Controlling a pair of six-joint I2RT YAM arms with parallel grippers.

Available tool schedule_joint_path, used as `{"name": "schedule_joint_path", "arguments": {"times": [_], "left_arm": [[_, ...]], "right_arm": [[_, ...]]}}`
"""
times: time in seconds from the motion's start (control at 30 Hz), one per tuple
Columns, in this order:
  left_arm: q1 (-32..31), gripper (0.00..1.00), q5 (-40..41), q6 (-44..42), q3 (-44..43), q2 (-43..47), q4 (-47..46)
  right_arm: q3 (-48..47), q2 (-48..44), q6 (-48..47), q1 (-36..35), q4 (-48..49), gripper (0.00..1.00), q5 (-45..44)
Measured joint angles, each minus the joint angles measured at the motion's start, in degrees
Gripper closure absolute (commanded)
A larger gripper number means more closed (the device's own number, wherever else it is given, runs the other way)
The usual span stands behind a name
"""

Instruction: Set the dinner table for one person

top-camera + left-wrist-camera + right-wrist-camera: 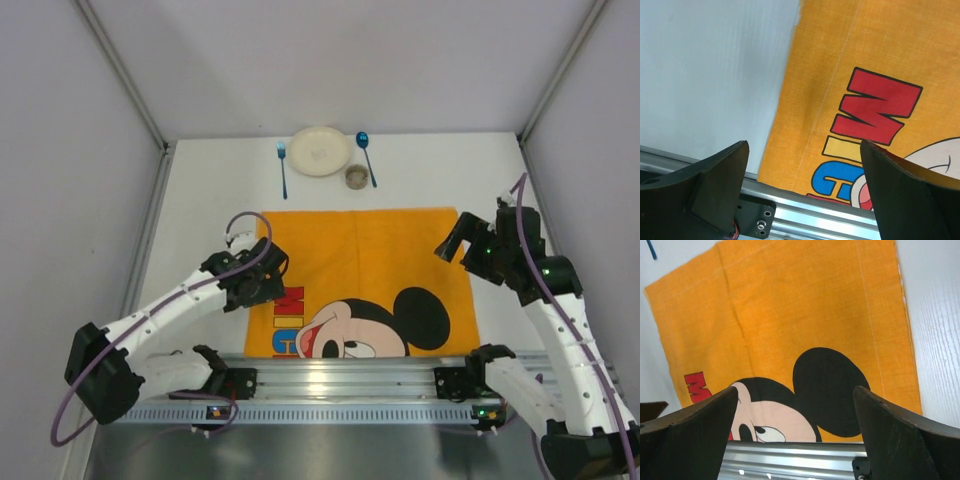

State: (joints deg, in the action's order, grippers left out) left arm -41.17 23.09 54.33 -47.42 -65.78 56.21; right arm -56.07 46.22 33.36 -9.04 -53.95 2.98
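The white dinner table (200, 200) carries an orange cartoon-mouse placemat (370, 260) lying flat at its near middle. Behind the mat, in a row, are a blue fork (283, 170), a cream plate (320, 150), a small greyish cup (357, 177) and a blue spoon (366, 155). My left gripper (270, 265) is open and empty above the mat's left edge (840, 50), with its fingers (720, 180) wide apart. My right gripper (452, 240) is open and empty above the mat's right edge (800, 305).
An aluminium rail (340, 375) with the arm bases runs along the near edge and covers the mat's front hem. Grey walls close in the table on the left, right and back. Bare white tabletop (710, 75) shows on both sides of the mat.
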Motion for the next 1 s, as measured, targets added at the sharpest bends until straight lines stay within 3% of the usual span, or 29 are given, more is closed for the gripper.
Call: {"name": "schedule_joint_path", "arguments": {"times": [0.13,0.23,0.4,0.57,0.73,1.0], "left_arm": [[0.3,0.02,0.8,-1.8,-2.6,-0.4,-1.2],[0.3,0.02,-0.3,-5.1,-8.2,-6.8,-4.6],[0.3,0.02,-3.4,-11.4,-22.6,-28.3,-10.7],[2.1,0.02,-7.9,-16.8,-27.6,-42.2,-15.8],[7.9,0.02,-13.5,-21.1,-32.6,-47.8,-17.5],[17.0,0.03,-16.9,-27.6,-34.8,-49.5,-20.5]], "right_arm": [[0.5,2.5,-0.5,-0.7,0.6,0.00,1.7],[0.5,3.9,-1.2,-1.0,1.6,0.00,3.0],[-2.8,11.0,-2.9,-1.5,2.6,0.00,4.7],[-11.4,21.7,-4.4,-1.7,4.2,0.00,5.2],[-24.0,32.0,-6.3,-1.7,5.3,0.00,4.7],[-38.2,49.5,-6.7,-2.6,7.3,0.03,4.6]]}}
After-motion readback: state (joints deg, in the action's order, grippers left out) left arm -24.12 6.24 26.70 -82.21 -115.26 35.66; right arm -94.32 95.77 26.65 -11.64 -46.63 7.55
